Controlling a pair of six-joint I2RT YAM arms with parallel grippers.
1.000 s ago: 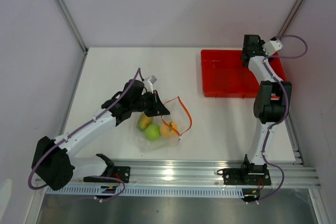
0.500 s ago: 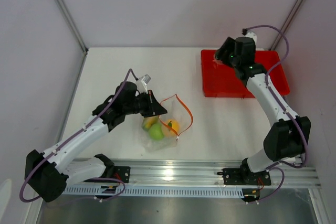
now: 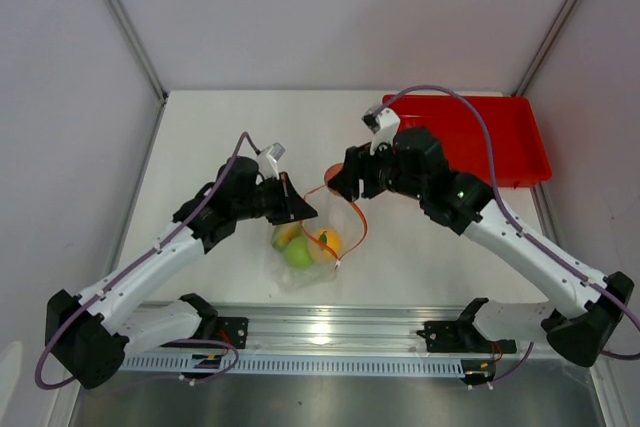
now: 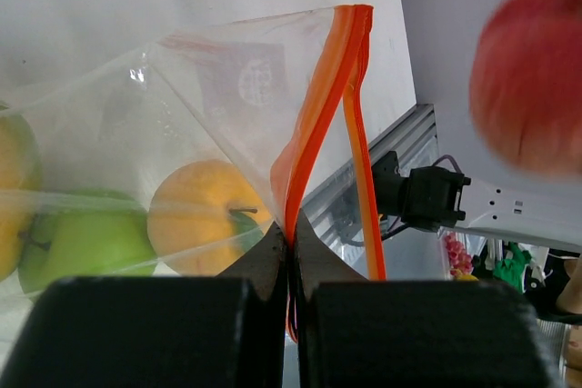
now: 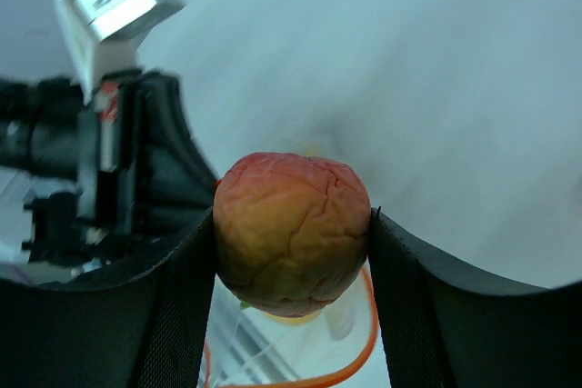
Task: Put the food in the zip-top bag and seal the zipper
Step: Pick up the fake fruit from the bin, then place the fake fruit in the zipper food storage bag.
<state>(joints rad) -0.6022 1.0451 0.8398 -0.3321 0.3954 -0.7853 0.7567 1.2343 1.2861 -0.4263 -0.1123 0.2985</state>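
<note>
Three fruits lie in the bag left of the tray, another fruit above.

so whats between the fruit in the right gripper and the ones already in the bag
Only the open mouth of the bag: the right wrist view shows its orange zipper looping under the held fruit.

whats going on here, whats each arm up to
The left end effector is pinched shut on the zipper of the zip-top bag, holding its mouth up and open. A green apple, a mango and an orange fruit already lie inside. The right end effector grips a reddish peach-like fruit and hovers over the bag's mouth, fruit not yet in. The red tray sits at the far right.
</note>
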